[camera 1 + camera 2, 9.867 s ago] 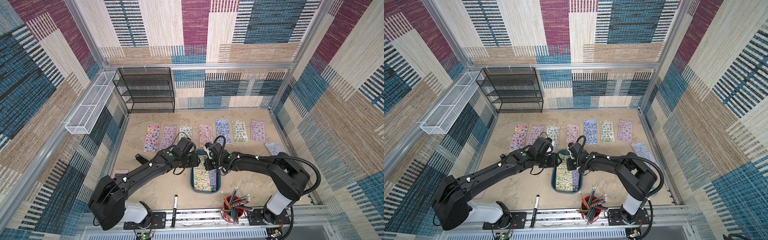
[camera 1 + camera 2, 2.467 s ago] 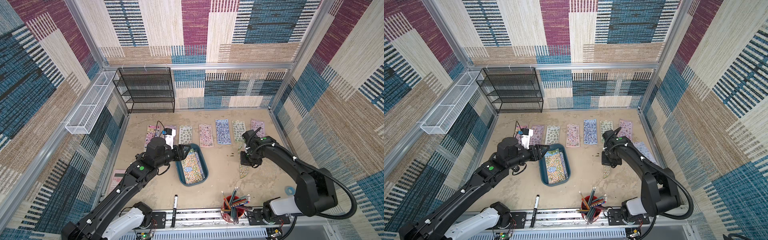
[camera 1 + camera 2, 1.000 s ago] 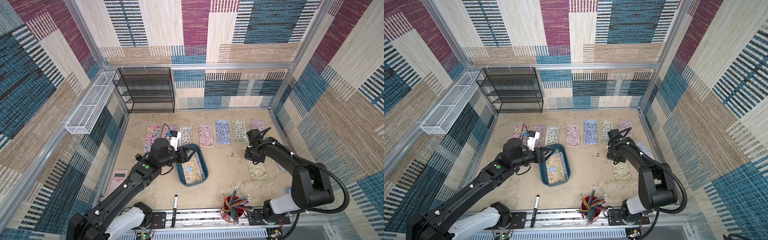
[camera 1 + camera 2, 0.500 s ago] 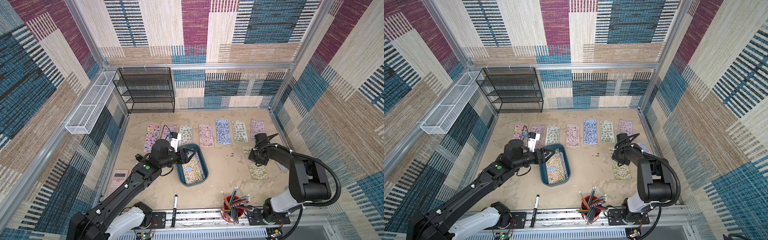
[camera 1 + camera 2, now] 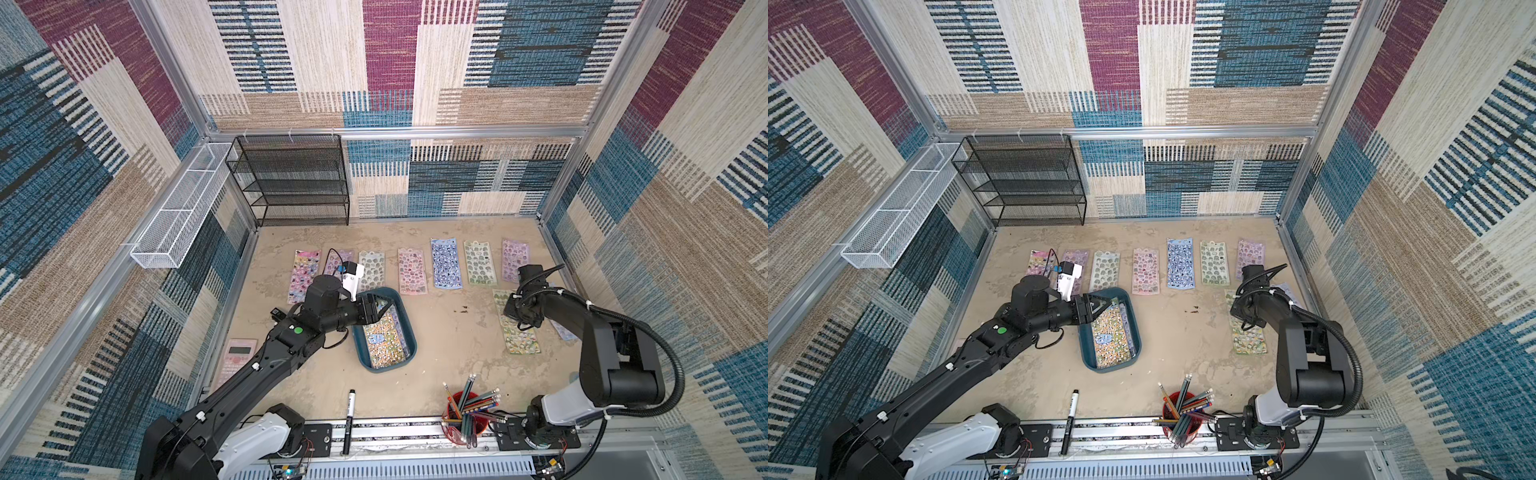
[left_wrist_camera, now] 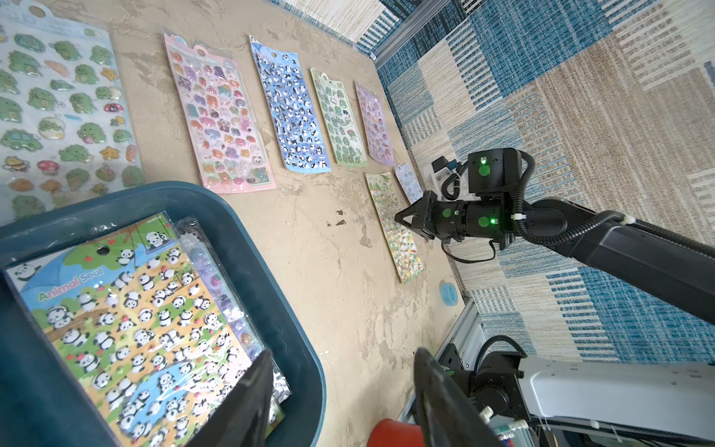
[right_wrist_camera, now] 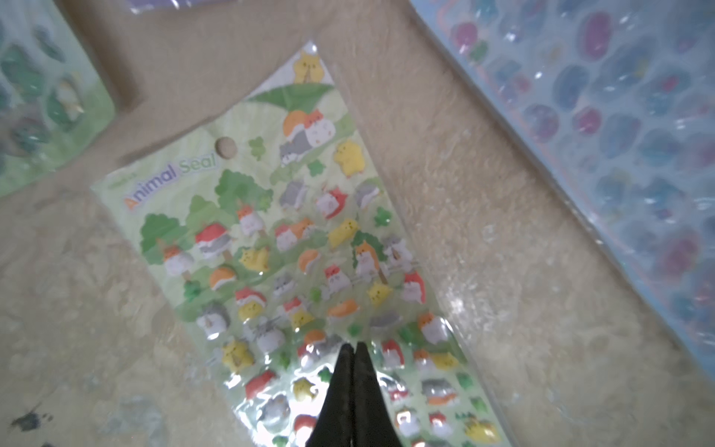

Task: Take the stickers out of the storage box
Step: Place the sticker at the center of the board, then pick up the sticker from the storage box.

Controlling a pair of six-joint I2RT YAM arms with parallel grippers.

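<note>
The storage box [image 5: 410,332] [image 5: 1136,328] is a teal tub in mid-table, holding stickers with a panda sheet [image 5: 383,338] [image 6: 127,309] on top. My left gripper [image 5: 376,309] [image 6: 342,354] hangs open over the box's far left corner, one finger above the sheets and nothing between the fingers. Right of the box, a pale green hamster sheet [image 5: 519,332] [image 7: 294,240] lies flat on the table. My right gripper [image 5: 511,311] [image 7: 354,344] is shut, with its tip resting on that sheet. Several sticker sheets [image 5: 446,264] lie in a row along the back.
A lilac-blue sheet [image 7: 619,154] lies beside the hamster sheet near the right wall. A red pencil cup [image 5: 465,409] and a black marker [image 5: 350,419] sit at the front edge, and a pink calculator [image 5: 237,357] at the left. A black mesh rack [image 5: 299,183] and a white wire basket [image 5: 178,208] stand back left.
My right gripper carried the hamster sheet from the box to the right side and laid it flat; over the last second it shifted slightly toward the back. The left gripper stayed open at the box.
</note>
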